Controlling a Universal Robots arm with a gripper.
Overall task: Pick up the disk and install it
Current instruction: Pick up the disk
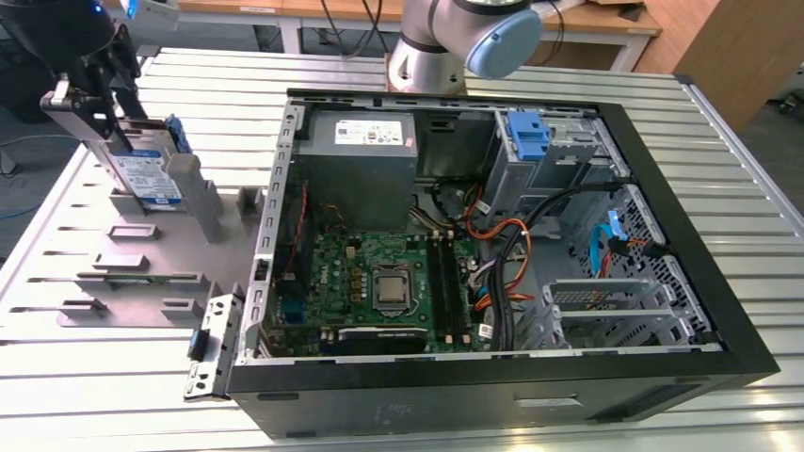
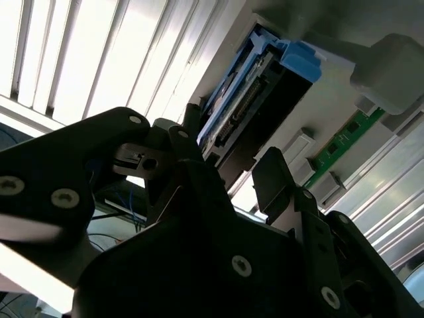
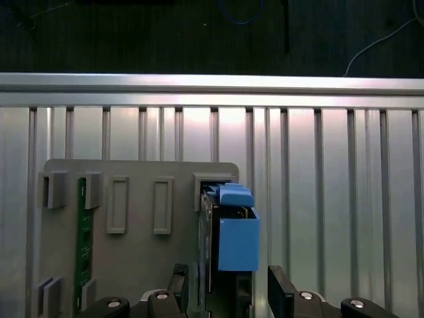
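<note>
Silver rectangular hard-drive disk with blue plastic carrier rails (image 1: 141,174) stood upright on edge in slotted grey fixture plate (image 1: 164,259), on ribbed aluminium table (image 1: 113,405), toward the exterior view's left of open black computer case (image 1: 440,400). Black gripper (image 3: 232,285) at disk's upper end. Fingers (image 3: 281,288) spread, one each side of disk. Gap visible beside one finger in first wrist view.

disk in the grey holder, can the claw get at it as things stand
Probably yes: the open claw straddles the disk, which stands upright in the grey holder, and nothing sits between them.
</note>
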